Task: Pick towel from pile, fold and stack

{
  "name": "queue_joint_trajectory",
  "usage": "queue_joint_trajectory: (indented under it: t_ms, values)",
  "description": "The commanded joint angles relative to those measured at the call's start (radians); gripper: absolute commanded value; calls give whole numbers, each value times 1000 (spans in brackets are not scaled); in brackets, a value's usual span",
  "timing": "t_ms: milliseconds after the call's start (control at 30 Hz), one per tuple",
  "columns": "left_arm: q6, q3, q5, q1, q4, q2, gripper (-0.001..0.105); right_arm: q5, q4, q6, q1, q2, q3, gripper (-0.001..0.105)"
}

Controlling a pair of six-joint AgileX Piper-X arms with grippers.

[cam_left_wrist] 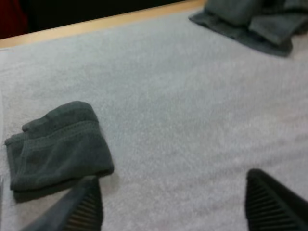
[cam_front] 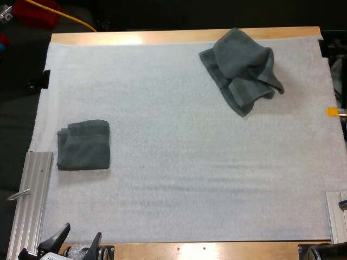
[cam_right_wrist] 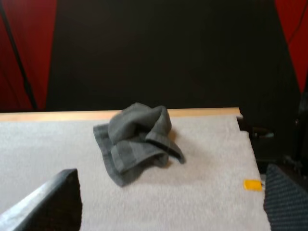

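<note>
- One crumpled towel (cam_front: 241, 67) lies at the far right of the white mat (cam_front: 179, 184), close to the far edge of the table (cam_front: 162, 37). This is the piece to be picked.
- Its bulk is a rounded heap with no clear long axis. A loose banded flap trails from it toward the near side of the mat, and I judge that flap the easiest hold.
- My right gripper (cam_right_wrist: 173, 202) faces the heap directly. The heap sits ahead of the jaws, well apart from them, on the line between the two fingers. The jaws stand wide apart and hold nothing.
- My left gripper (cam_front: 76, 242) is at the near left edge of the mat, jaws likewise released and empty. The heap lies diagonally across the mat from it, much farther off.
- One folded towel (cam_front: 84, 144) lies flat at the left of the mat, just ahead of the left fingers and touching neither.
- Judgement: the right arm is the nearer one. The coming move calls for a straight forward reach and a descent onto the heap. The folded piece likely marks the stacking place on the left side.
</note>
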Motion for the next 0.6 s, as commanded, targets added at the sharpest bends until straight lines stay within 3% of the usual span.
queue_joint_trajectory:
  t_ms: [0,233,567]
  values:
    - [19,-7,-12,5,11,-141,61,1,7,-2,-4,-41,0,76]
    - [28,19,-16,6,-47,-141,61,-13,-21,-2,-4,-41,75,76]
    - [37,182,-16,6,-169,-137,61,-52,-191,-2,-4,-40,253,76]
